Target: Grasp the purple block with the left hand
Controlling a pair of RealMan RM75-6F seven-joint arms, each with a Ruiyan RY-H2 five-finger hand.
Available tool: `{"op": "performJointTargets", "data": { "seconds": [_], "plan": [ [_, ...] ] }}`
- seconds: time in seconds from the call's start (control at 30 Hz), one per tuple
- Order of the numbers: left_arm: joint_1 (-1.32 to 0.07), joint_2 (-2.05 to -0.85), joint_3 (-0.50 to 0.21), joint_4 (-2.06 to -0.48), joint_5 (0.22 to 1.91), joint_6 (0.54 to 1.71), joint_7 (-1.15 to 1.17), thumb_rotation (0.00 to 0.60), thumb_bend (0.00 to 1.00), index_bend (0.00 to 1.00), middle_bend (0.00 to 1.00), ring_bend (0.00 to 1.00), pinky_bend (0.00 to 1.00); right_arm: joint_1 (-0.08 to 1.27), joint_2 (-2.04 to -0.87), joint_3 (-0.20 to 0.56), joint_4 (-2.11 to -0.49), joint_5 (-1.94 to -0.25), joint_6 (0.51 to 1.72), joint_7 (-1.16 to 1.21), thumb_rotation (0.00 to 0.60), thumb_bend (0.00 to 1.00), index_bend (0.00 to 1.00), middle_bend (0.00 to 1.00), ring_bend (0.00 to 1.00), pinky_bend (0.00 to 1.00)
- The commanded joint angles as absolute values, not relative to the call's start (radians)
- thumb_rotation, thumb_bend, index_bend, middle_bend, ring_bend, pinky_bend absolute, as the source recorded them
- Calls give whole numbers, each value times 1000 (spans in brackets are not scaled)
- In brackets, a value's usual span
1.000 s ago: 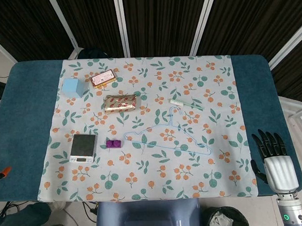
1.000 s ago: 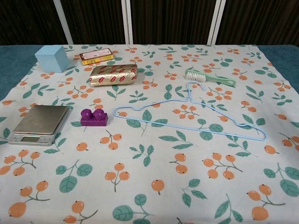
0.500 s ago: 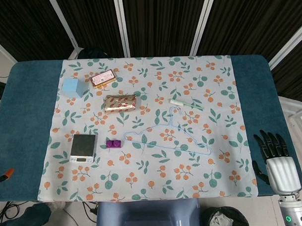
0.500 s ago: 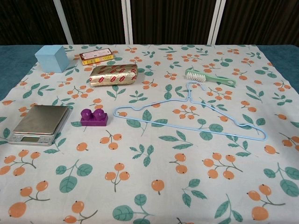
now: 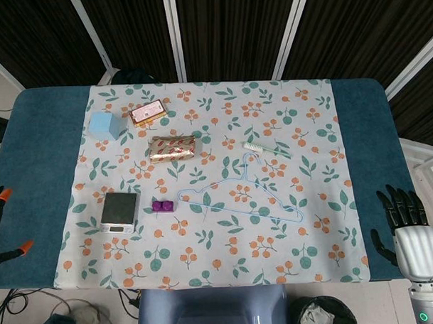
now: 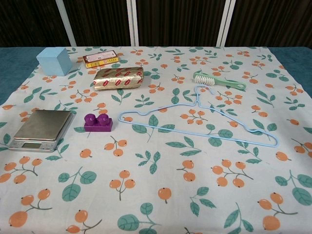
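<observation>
Risk, largest first. The purple block [image 6: 98,122] lies near-left on the floral cloth [image 5: 227,254], with the scale [image 6: 41,129] just beside it on the left and the left end of the blue hanger [image 6: 200,119] just beside it on the right. A wide hand brought down here is likely to clip one of them: the scale gets shoved, or the hanger wire is caught and dragged across the cloth. The block is small and low, so a shallow grasp is likely to slip off or skid it on the fabric.

Left hand: only orange-tipped parts [image 5: 3,194] are seen at the far-left edge in the head view. These are its fingers, and they are spread. The right hand [image 5: 411,230] is parked off the near-right corner, fingers spread, nothing held.

Room: bare cloth is available on the near side of the block, so an approach from there is judged cleanest. On the far side, the gold packet [image 6: 118,78] is well apart.
</observation>
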State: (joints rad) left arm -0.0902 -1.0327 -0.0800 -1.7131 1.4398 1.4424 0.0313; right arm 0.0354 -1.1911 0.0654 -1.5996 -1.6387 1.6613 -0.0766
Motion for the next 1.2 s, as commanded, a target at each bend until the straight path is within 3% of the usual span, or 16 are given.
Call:
{"op": "performJointTargets", "data": {
  "seconds": [0.03,0.33,0.53,0.9,1.2],
  "plan": [
    [-164,-1002,-106,-1760,1449,1362,101,600,7,0,0,0,0,35,-1190,67,-1600,-1642,1665,-73,600,481,74,35,4,15],
    [-412,-991,-208,-1927,1245,1055,383,600,9,16,37,0,18,34,-1193,71,-1593,-1640,1669,-73,600,480,74,35,4,15],
    [-543,-1097,-226,-1938,1065,967,563,600,9,28,45,0,26,35,-1196,74,-1586,-1635,1665,-69,600,481,74,35,4,15],
    [-708,-1316,-197,-1866,783,952,772,600,11,99,124,32,100,31,-1191,82,-1584,-1623,1672,-56,600,480,74,35,4,15],
    [-780,-1499,-170,-1748,726,1008,842,600,45,173,216,106,204,32,-1191,84,-1577,-1617,1666,-51,600,481,74,35,4,15]
  ]
}}
